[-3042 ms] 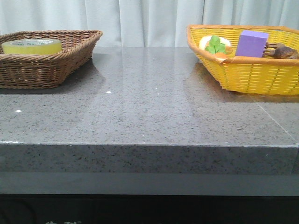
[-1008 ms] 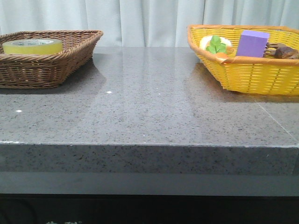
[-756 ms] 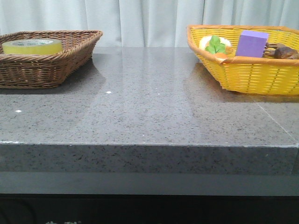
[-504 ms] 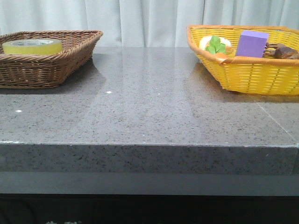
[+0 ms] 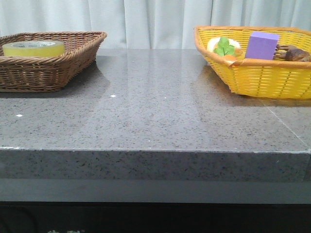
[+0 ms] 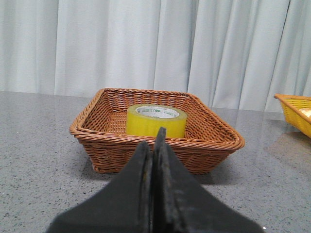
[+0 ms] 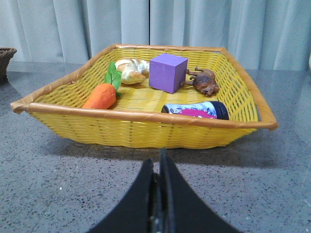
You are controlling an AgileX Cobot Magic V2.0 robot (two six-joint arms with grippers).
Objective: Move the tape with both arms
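Note:
The yellow-green tape (image 5: 33, 48) lies flat inside the brown wicker basket (image 5: 73, 56) at the table's far left; the left wrist view shows the tape (image 6: 156, 119) over the basket's near rim (image 6: 155, 141). My left gripper (image 6: 153, 141) is shut and empty, hanging in front of that basket, short of its rim. My right gripper (image 7: 158, 162) is shut with nothing in it, over the grey table a little before the yellow basket (image 7: 146, 127). Neither arm shows in the front view.
The yellow basket (image 5: 262, 77) at the far right holds a purple block (image 5: 261, 45), a toy carrot (image 7: 99, 96), a bread piece (image 7: 130, 70), a brown animal figure (image 7: 204, 81) and a dark can (image 7: 197, 110). White curtains hang behind the grey stone table (image 5: 155, 116).

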